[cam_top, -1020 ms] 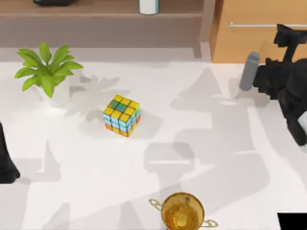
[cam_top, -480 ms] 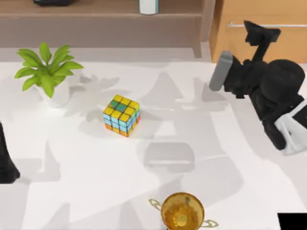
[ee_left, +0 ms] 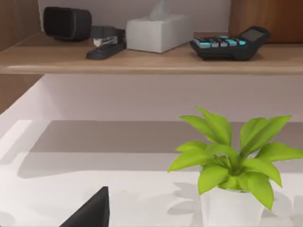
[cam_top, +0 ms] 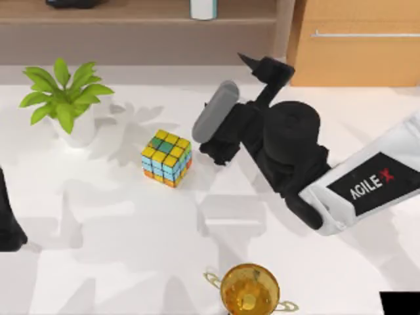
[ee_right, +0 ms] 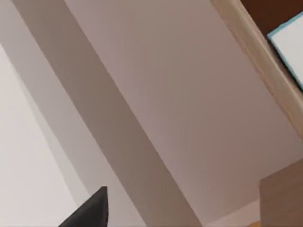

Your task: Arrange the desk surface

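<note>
The desk surface [cam_top: 131, 249] is a broad white tabletop. On it, left of centre, sits a multicoloured puzzle cube [cam_top: 166, 158]. A green potted plant [cam_top: 65, 98] stands at the back left and also appears in the left wrist view [ee_left: 232, 161]. A golden trophy [cam_top: 249, 289] stands at the front edge. My right arm reaches over the middle of the desk. Its gripper [cam_top: 266, 69] points toward the back, right of the cube and apart from it, holding nothing that I can see. My left arm [cam_top: 10, 226] is parked at the left edge.
A brown wooden shelf [ee_left: 142, 59] runs along the back with a tissue box [ee_left: 158, 33], a calculator [ee_left: 229, 42] and a stapler [ee_left: 106, 45] on it. A light-wood drawer front [cam_top: 357, 42] stands at the back right. Open tabletop lies at the front left.
My right arm has swung from the right edge leftward to the desk's middle, ending close to the cube. The cube, plant, trophy and left arm have not moved.
</note>
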Tool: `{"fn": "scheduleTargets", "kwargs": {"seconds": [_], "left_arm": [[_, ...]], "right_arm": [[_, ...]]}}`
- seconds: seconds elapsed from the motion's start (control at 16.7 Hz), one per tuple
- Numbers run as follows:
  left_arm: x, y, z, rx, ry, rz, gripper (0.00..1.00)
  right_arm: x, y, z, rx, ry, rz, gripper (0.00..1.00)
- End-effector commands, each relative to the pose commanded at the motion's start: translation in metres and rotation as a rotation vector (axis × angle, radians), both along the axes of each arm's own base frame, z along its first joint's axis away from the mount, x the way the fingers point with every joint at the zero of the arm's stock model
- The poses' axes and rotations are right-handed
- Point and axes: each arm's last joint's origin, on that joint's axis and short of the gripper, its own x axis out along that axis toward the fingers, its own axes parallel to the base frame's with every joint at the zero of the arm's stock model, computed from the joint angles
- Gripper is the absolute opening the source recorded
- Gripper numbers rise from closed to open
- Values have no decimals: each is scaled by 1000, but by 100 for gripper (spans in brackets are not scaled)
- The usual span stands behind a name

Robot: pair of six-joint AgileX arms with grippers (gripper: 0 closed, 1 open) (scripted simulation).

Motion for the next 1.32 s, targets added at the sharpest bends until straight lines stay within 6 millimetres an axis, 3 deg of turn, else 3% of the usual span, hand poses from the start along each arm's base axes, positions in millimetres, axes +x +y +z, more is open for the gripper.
{"fn": "scheduleTargets", "kwargs": {"seconds": [0.24,0.54,0.72,0.96,1.32], "left_arm": [[0,0,0,0,0,0,100],[0,0,0,0,0,0,100],[0,0,0,0,0,0,100],[0,0,0,0,0,0,100],[0,0,0,0,0,0,100]], "right_arm": [[12,18,18,253,50,-106,100],[44,72,76,654,70,-196,100],[65,86,104,837,92,-299,100],[81,90,107,919,108,-402,100],[80,91,108,922,109,-402,100]]}}
